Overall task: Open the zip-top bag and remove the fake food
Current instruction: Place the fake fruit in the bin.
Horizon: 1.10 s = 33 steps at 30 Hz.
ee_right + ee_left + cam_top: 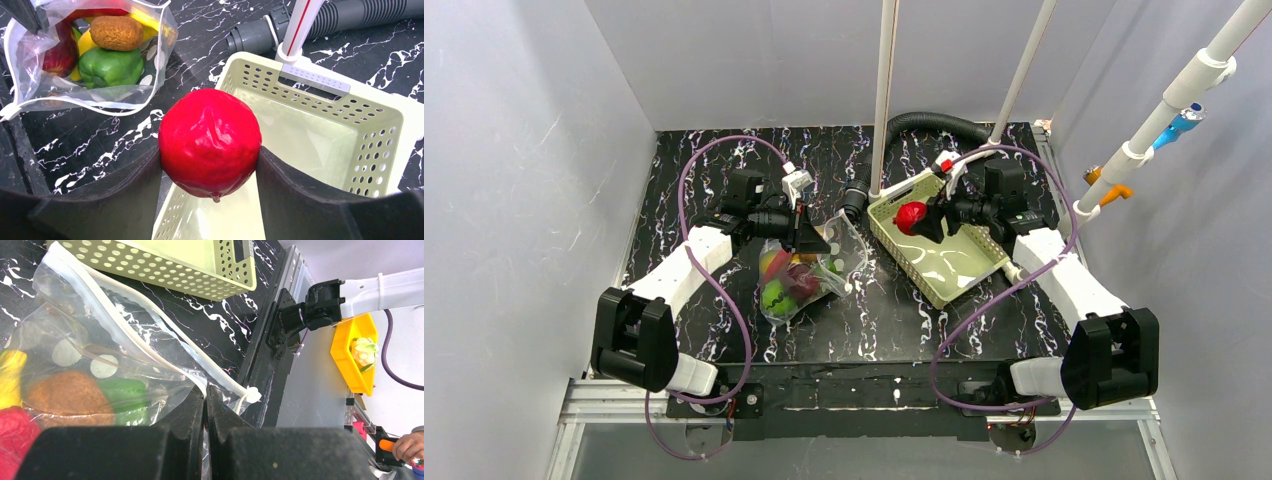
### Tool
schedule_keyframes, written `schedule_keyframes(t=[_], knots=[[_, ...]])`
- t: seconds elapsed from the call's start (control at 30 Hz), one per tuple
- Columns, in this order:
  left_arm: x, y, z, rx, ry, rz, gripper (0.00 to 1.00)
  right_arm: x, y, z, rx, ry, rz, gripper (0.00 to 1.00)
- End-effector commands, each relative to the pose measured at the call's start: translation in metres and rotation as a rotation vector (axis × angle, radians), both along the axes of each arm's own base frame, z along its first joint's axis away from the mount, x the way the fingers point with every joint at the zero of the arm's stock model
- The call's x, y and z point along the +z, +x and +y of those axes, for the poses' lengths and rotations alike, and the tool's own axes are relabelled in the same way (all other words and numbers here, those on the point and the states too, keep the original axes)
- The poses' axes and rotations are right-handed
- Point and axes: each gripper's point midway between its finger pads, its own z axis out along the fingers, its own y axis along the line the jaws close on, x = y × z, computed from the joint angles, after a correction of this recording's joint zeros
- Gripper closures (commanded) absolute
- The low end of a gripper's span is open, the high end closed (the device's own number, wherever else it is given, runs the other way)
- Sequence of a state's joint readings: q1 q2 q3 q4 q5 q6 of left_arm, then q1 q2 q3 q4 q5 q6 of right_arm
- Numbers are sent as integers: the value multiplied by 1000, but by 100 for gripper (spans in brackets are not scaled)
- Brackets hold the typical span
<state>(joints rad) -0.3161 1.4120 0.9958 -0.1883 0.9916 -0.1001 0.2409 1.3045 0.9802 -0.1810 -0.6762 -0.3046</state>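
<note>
zip-top bag (809, 275) lying on table (874, 320), long axis near-left to far-right, mouth toward basket (370, 130) | left fingers (185, 425) pinched on its edge | right fingers (125, 190) gripping red fruit (210, 142) over basket | rest of fake food (110, 65) bagged

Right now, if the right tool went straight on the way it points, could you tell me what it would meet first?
Probably the zip-top bag: the right tool, shut on the red fruit, points out over the basket's rim toward it; depth is unclear.
</note>
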Motion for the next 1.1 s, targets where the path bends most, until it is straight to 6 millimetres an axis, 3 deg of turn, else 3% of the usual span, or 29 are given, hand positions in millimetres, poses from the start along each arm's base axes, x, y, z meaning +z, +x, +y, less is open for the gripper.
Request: schedule_keyframes(t=[0.0, 0.53, 0.77, 0.83, 0.93, 1.07], knots=[[15, -8, 0, -30, -32, -36, 100, 1, 8, -4, -7, -7, -52, 76], [18, -11, -1, -38, -40, -34, 100, -25, 22, -15, -67, -64, -20, 68], [20, -13, -2, -46, -46, -37, 100, -57, 36, -23, -117, -131, 47, 49], [20, -14, -3, -50, -47, -36, 100, -64, 38, -24, -122, -143, 66, 34], [21, -16, -6, -62, -51, -36, 100, -66, 40, -26, -135, -151, 77, 15], [21, -20, -10, -81, -55, -31, 100, -59, 41, -26, -147, -145, 62, 4]])
